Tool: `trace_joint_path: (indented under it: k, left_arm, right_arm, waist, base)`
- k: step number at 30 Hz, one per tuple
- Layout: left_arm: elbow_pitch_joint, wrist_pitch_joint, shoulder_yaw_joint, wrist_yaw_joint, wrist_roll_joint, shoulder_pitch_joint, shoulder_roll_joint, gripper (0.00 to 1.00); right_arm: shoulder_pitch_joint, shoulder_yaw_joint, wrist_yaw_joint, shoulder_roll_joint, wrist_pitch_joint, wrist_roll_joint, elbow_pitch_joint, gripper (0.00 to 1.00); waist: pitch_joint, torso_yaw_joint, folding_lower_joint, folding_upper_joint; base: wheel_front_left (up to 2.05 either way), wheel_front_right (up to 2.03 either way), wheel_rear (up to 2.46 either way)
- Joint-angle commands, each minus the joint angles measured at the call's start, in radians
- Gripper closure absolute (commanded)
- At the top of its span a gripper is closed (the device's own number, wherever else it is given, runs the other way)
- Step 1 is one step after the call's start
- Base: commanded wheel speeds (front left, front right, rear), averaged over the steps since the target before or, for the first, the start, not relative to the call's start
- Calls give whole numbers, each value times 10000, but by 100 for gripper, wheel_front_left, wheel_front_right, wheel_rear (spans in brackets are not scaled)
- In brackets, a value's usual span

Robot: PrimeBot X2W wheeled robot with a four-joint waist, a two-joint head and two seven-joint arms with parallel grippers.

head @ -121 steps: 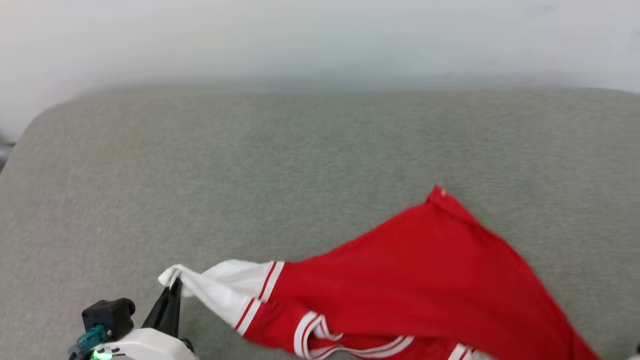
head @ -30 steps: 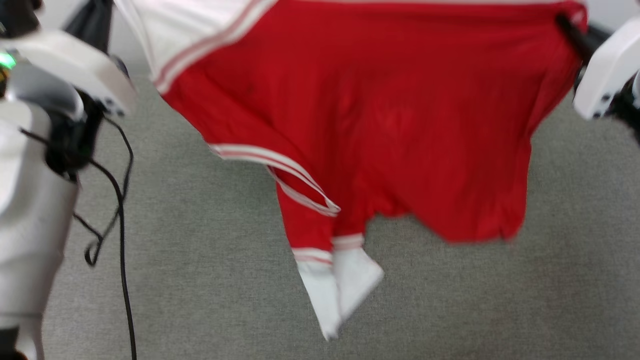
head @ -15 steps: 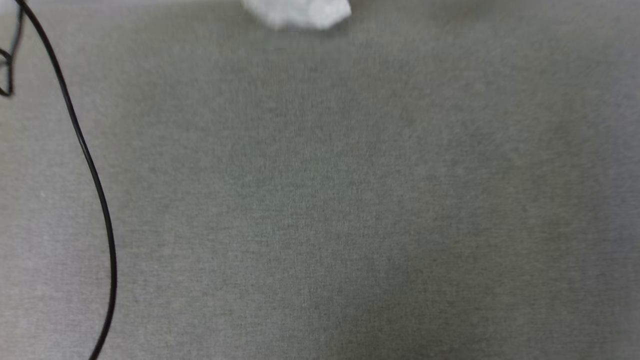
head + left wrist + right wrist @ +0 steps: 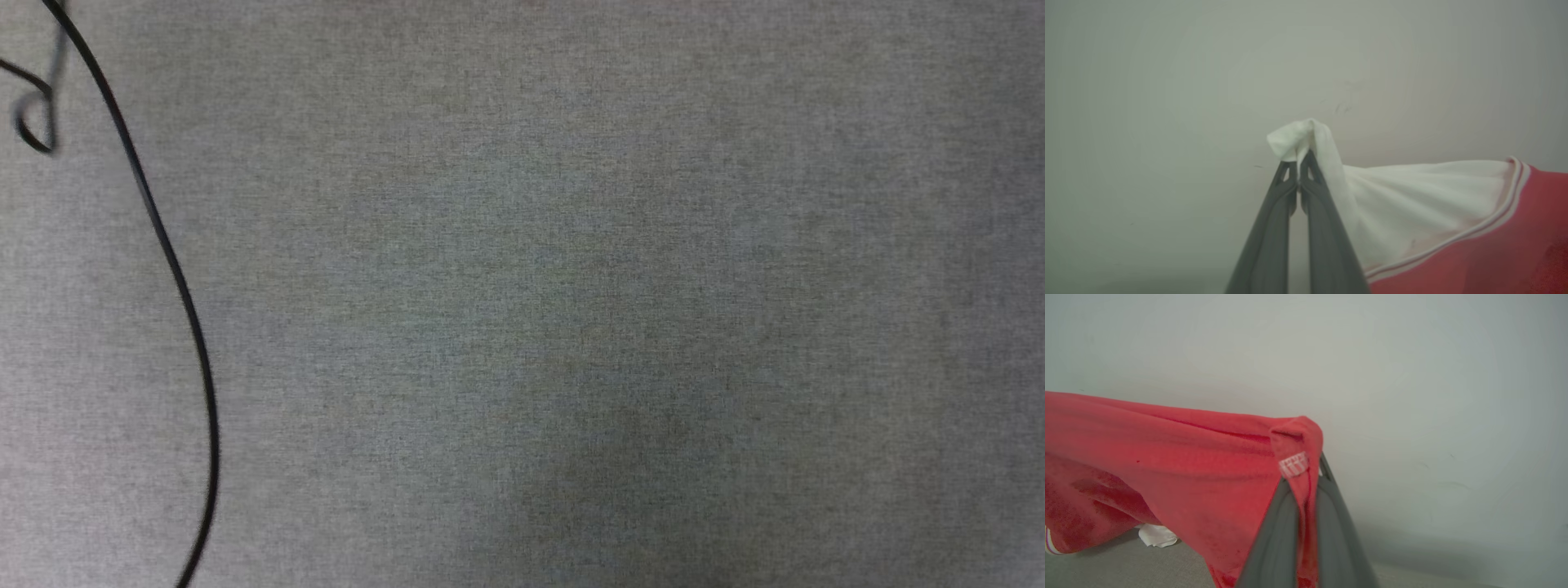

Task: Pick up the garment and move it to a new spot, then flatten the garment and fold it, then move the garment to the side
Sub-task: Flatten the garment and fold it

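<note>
The garment (image 4: 1167, 465) hangs between left hand (image 4: 1298, 164) and right hand (image 4: 1311, 473).

garment (image 4: 1167, 457) hoisted up, spread taut

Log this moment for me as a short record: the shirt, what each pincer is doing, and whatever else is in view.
garment: red with a white sleeve, held up, stretched between both pincers
left pincer: shut on the white sleeve end
right pincer: shut on a red hem corner
grey fabric surface: below the garment
black cable: curves down the head view's left side
pale wall: behind the garment
</note>
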Motion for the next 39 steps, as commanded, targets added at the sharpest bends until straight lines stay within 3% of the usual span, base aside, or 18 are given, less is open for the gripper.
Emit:
trace_joint_path:
  k: [1, 10, 22, 30, 39]
  left_arm:
    - [153, -92, 76, -49, -126, 334, 28, 100]
    - [912, -235, 107, -619, -1213, 3878, -195, 100]
    - [111, -873, 174, -683, -2332, 9300, -301, 100]
    - [-1127, -911, 325, 179, -2553, 12159, -106, 100]
    - [-3947, -194, 597, 1551, -3012, 15424, 390, 100]
  right_arm:
    - [321, 120, -32, -192, -116, 161, 130, 100]
    - [3153, 1355, -32, -356, -644, 1215, 517, 100]
    - [8212, 2065, -69, -880, -1582, 2275, -185, 100]
    - [11089, 1528, -80, -983, -1721, 2230, -951, 100]
    - [14422, -22, -92, -551, -1153, 1669, -2726, 100]
  waist:
    - [0, 35, -3, 0]
    - [-1406, 21, -3, 0]
    - [-3736, 147, -3, 0]
    - [-5043, 183, -3, 0]
    - [-6100, 410, -3, 0]
  base:
    - [0, 0, 0]
    - [0, 0, 0]
    - [0, 0, 0]
    - [0, 0, 0]
    - [0, 0, 0]
